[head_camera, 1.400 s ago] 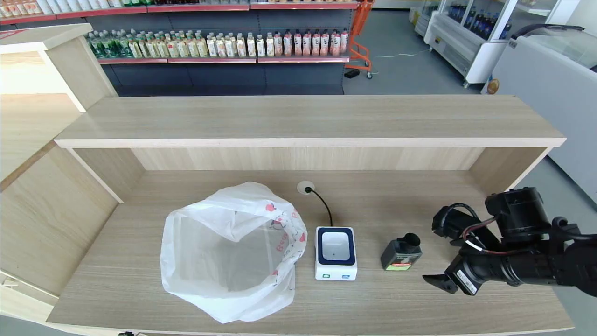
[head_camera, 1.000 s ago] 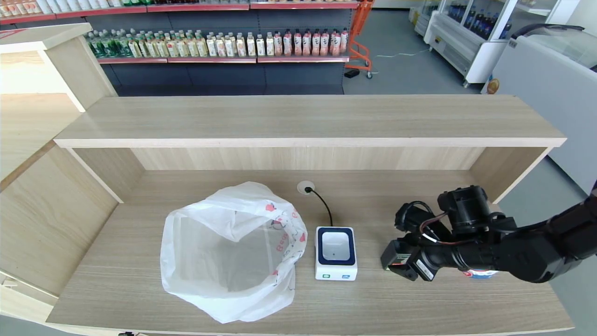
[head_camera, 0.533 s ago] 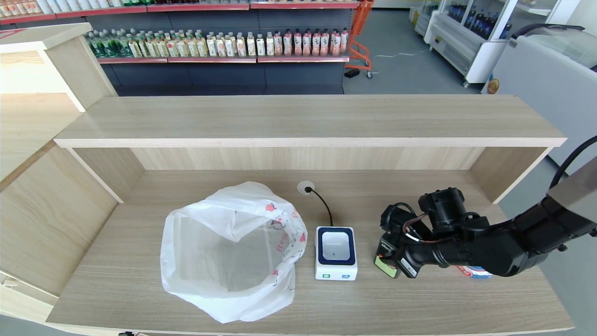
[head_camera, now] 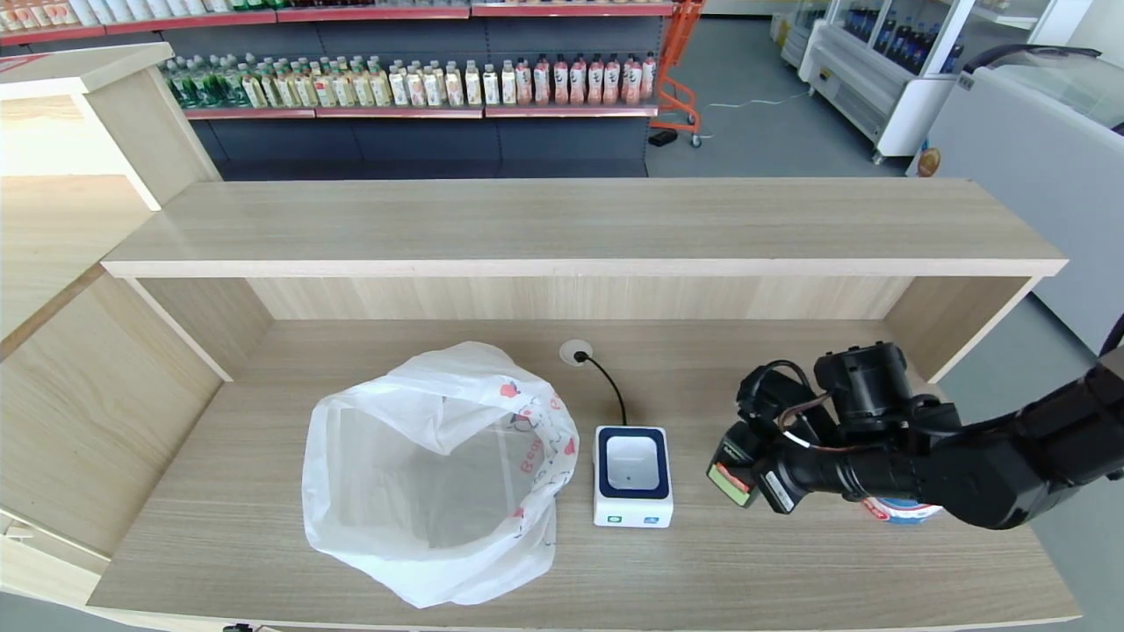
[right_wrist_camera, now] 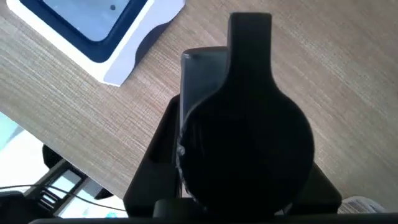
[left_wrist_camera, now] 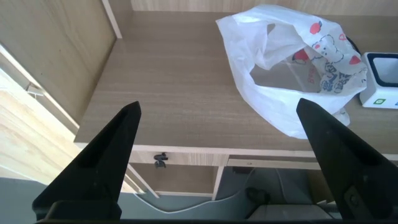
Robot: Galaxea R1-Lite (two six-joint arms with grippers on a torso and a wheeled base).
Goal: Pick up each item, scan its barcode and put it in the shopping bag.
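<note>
The right gripper [head_camera: 745, 481] is clamped on the small dark bottle [head_camera: 729, 472], holding it tilted just right of the scanner [head_camera: 632, 475]. It looks light and rigid, with smooth and possibly slippery sides. Gripping the body below the broad cap seems safest.

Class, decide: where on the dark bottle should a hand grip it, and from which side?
Grip the dark bottle across its boxy body, coming sideways from the robot's right; its flat sides probably suit that hold, as the right hand shows.

The shopping bag [head_camera: 439, 474] is white with red prints, the scanner [head_camera: 633, 478] white and navy, the bottle [head_camera: 729, 474] black
</note>
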